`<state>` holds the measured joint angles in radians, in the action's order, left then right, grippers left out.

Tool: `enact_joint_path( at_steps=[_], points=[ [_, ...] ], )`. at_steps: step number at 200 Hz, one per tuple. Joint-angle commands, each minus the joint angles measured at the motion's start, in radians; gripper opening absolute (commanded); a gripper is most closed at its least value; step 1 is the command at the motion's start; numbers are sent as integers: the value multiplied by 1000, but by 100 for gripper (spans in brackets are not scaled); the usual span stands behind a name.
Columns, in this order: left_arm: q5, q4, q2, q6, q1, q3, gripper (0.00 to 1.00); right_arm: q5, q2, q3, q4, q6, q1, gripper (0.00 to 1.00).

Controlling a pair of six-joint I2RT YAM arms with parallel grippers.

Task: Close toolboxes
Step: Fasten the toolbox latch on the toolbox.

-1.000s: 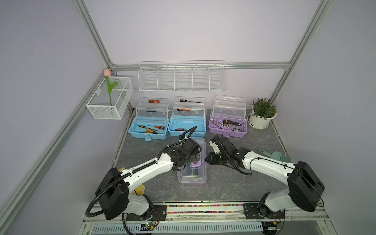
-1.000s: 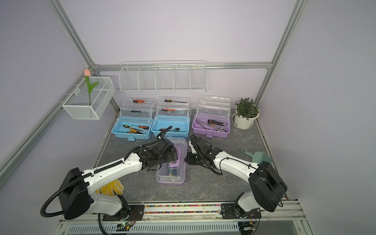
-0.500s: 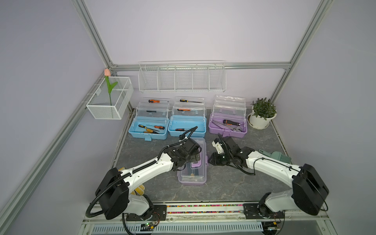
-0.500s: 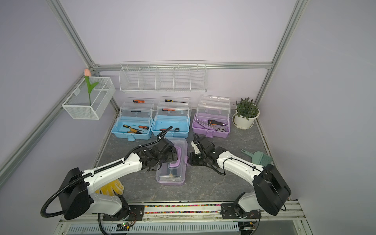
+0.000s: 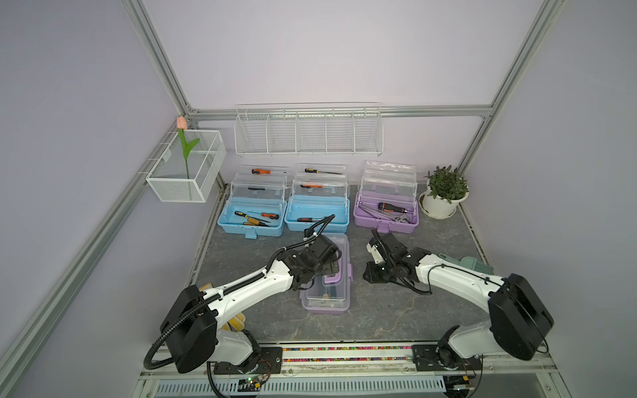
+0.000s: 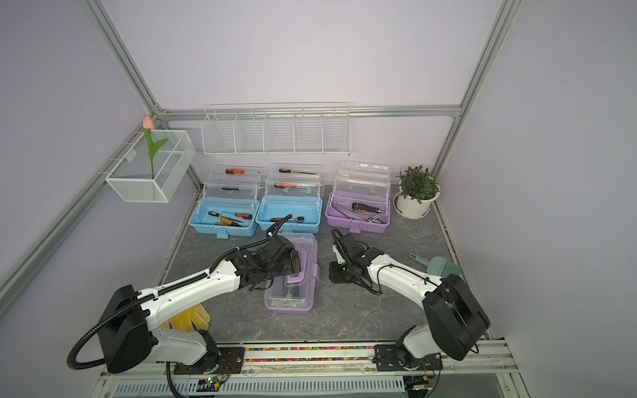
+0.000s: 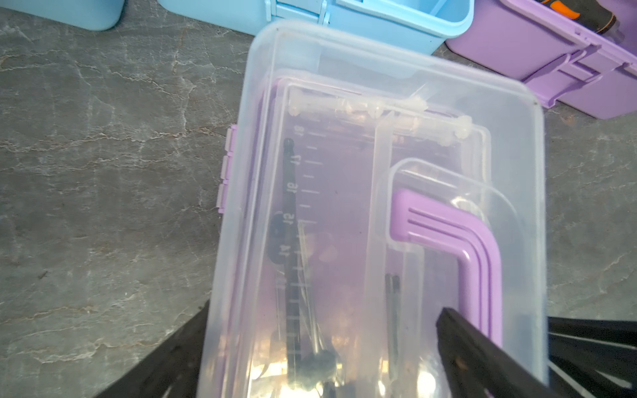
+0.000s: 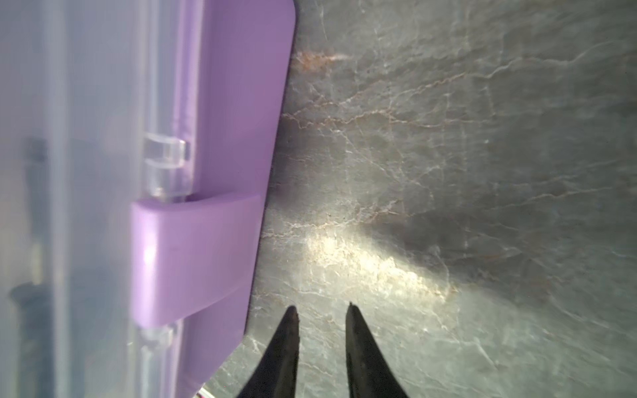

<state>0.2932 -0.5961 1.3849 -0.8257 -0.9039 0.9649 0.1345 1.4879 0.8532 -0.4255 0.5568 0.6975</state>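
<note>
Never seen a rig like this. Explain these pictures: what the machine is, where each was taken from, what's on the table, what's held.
The machine is two white robot arms at a table, each ending in a two-fingered gripper. Two pictures look down on the whole scene, nearly alike; the two close-ups come from cameras on the wrists. At the back stand three open boxes with tools inside: a light blue toolbox, a second light blue toolbox and an open purple toolbox. In the middle lies a closed purple toolbox. The left gripper is spread wide over its clear lid, near the handle. The right gripper, jaws slightly apart, sits beside that box's latch. Neither holds anything. Also: a potted plant, a yellow glove, a green brush, a long wire basket and a small wire basket.
</note>
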Motion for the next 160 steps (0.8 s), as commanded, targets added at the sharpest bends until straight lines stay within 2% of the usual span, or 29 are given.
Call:
enact_joint_path(
  at_steps=[1, 52, 80, 122, 148, 160],
  points=[
    [-89, 19, -6, 10, -25, -40, 99, -29, 60, 67, 69, 5, 52, 27],
    [-155, 59, 33, 22, -24, -43, 95, 207, 70, 47, 345, 116, 94, 27],
    [-168, 65, 50, 31, -24, -30, 94, 255, 77, 46, 400, 123, 96, 28],
    [-46, -79, 54, 43, -24, 17, 95, 104, 39, 96, 153, 39, 86, 29],
    [22, -160, 61, 55, -20, 43, 93, 81, -17, 80, 59, 10, 29, 38],
    [52, -207, 69, 67, -15, 61, 89, 82, -51, 76, 18, -10, -2, 42]
  ],
)
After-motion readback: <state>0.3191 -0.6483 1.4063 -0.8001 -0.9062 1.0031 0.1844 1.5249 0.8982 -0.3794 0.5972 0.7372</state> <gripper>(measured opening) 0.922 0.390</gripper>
